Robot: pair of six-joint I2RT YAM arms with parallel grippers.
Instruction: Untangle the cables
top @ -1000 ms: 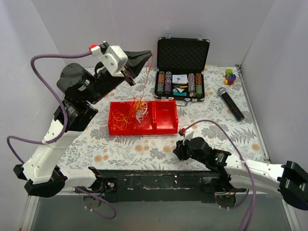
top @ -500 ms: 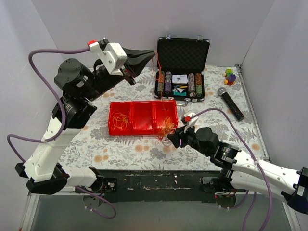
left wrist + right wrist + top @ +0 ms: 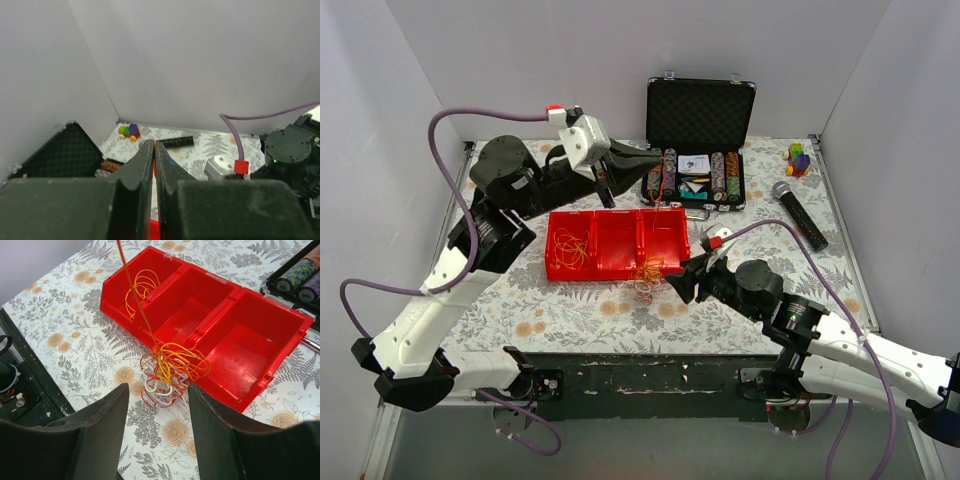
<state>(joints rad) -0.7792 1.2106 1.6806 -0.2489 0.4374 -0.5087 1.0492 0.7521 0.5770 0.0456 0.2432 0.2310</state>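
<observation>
The cables (image 3: 170,371) are a clump of orange, yellow and white loops hanging in the air by the front wall of the red tray (image 3: 225,335); in the top view the clump (image 3: 648,272) shows at the tray's (image 3: 610,240) front edge. One orange strand (image 3: 131,290) rises from the clump to my left gripper (image 3: 658,160), which is shut on it behind the tray; the strand shows between its jaws in the left wrist view (image 3: 154,145). My right gripper (image 3: 157,389) is open just short of the clump, a finger on each side. Loose yellow strands (image 3: 141,286) lie in the tray's left compartment.
An open black poker-chip case (image 3: 700,150) stands behind the tray, close to the left gripper's tips. A black microphone (image 3: 798,213) and a small coloured toy (image 3: 798,158) lie at the back right. White walls close in the left, back and right.
My left gripper has come down and to the right, still holding the strand. The clump has shifted from the tray's right compartment to its front edge. My right gripper has risen and opened wider.
</observation>
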